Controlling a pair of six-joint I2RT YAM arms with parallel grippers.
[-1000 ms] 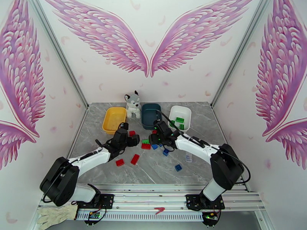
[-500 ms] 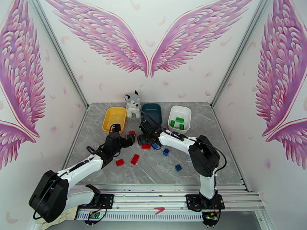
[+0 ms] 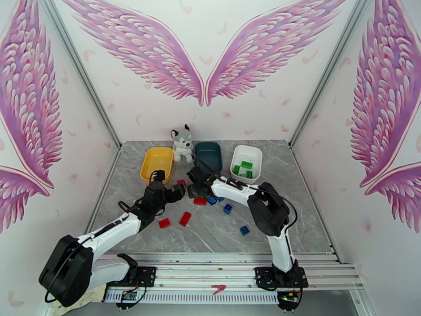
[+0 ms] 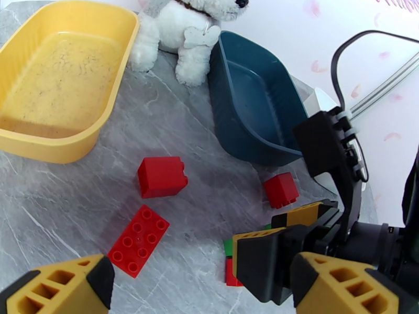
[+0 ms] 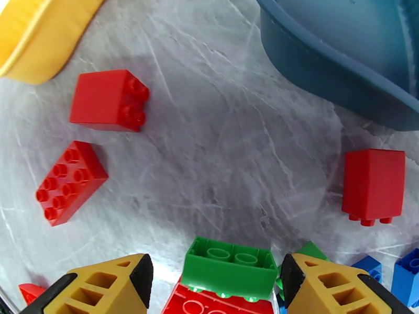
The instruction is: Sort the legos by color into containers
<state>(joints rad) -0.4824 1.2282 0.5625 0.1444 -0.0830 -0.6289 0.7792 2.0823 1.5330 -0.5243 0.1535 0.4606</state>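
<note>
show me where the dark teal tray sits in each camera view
top external: the dark teal tray stands at the back, the middle one of three trays.
left wrist: upper middle.
right wrist: top right corner.
shared landmark: the yellow tray lies to its left in every view.

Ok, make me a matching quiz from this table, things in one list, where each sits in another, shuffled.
1 yellow plastic tray
2 white plastic tray
3 grey-white husky plush toy
4 green studded plastic brick at the right claw

A holds small green bricks
B upside down on a red brick
C leftmost tray
D between two trays

Pairs: 1-C, 2-A, 3-D, 4-B
</note>
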